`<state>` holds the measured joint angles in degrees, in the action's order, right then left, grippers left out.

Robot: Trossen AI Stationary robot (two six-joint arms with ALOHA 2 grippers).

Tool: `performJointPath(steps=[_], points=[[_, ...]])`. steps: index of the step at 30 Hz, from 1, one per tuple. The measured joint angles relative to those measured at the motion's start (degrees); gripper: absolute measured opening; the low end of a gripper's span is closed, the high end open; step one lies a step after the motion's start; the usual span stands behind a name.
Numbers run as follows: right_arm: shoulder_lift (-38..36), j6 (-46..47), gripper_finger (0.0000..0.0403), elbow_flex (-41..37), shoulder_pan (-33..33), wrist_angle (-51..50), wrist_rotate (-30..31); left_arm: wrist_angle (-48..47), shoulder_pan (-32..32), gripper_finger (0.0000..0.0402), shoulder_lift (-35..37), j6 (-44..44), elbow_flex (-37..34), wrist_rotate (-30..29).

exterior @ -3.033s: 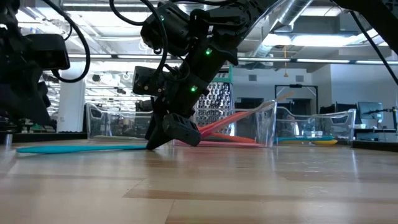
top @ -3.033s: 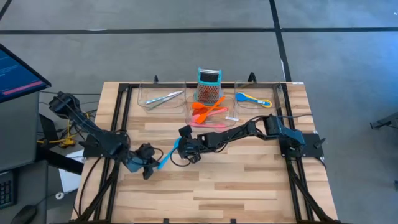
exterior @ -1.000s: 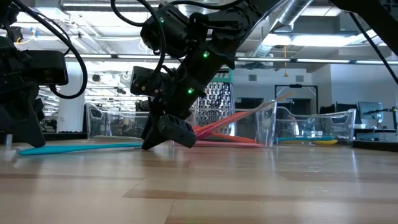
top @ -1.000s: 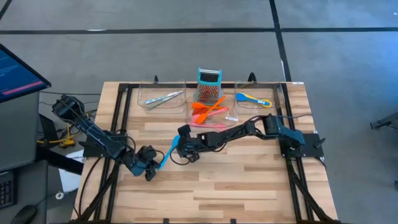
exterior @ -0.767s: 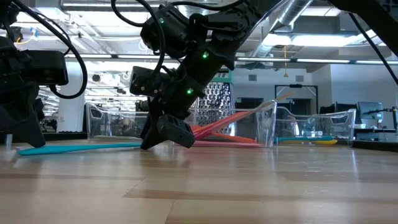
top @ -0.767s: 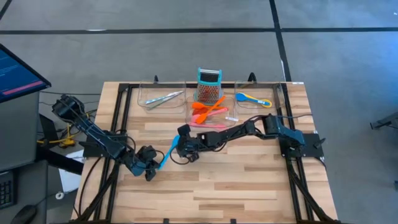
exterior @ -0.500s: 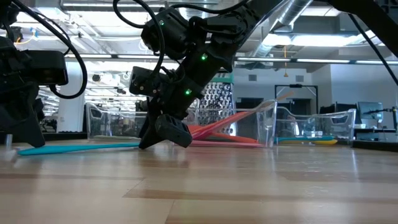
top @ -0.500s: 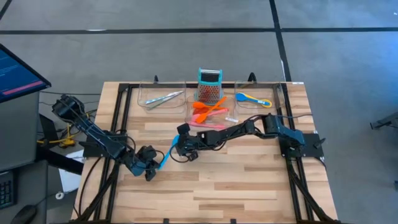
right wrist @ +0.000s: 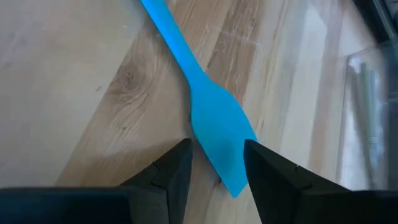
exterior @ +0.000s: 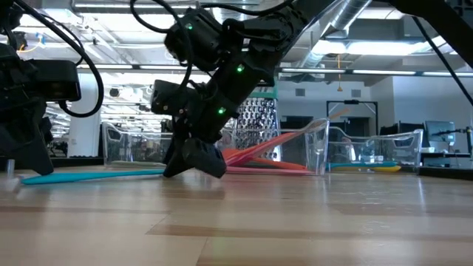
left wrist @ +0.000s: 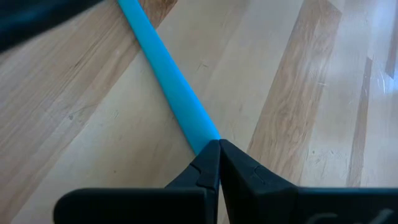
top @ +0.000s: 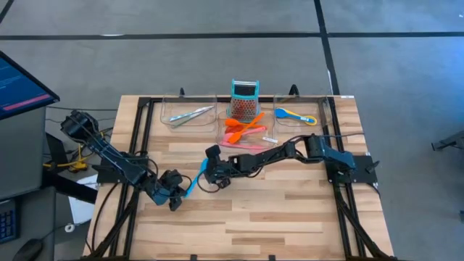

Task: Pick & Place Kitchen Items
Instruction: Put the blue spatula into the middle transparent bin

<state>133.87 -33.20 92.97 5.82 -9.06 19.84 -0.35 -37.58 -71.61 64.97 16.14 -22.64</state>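
A blue spatula (top: pixel 196 176) lies on the wooden table (top: pixel 290 210), its blade between the right gripper's (right wrist: pixel 214 163) parted fingers; the left gripper (left wrist: pixel 218 163), fingers together, touches its handle end.

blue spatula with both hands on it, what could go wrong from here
1. The left hand is shut right at the handle tip of the blue spatula; such a slim hold could slip if pulled.
2. The right hand straddles the blade with fingers open, low on the table. Closing there may scrape the wood or push the blade aside.
3. With both hands on one utensil, opposing moves could bend or flick it.
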Motion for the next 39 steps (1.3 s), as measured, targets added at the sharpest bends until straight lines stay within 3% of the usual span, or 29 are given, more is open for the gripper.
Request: performJointPath(steps=[6, 16, 19, 24, 39], points=[[4.4, -2.5, 0.0143, 6.9, 1.5, -8.2, 10.1, 0.2, 0.0, 0.0001, 0.0, 0.0, 0.0, 0.0], [6.6, -2.7, 0.0135, 10.9, 0.6, -10.2, 5.6, 0.4, 0.0, 0.0001, 0.0, -0.1, 0.0, 0.0], [6.7, -2.8, 0.0101, 10.8, 0.6, -10.5, 5.5, 0.4, 0.0, 0.0001, 0.0, -0.2, 0.0, 0.0], [6.7, -1.9, 0.0011, 10.7, 0.7, -10.5, 4.7, 0.5, 0.0, 0.0001, 0.0, -0.2, 0.0, 0.1], [5.3, -0.7, 0.0001, 10.5, 1.4, -12.6, 10.0, 1.4, 0.0, 0.0001, 0.0, -0.2, 0.0, 0.0]])
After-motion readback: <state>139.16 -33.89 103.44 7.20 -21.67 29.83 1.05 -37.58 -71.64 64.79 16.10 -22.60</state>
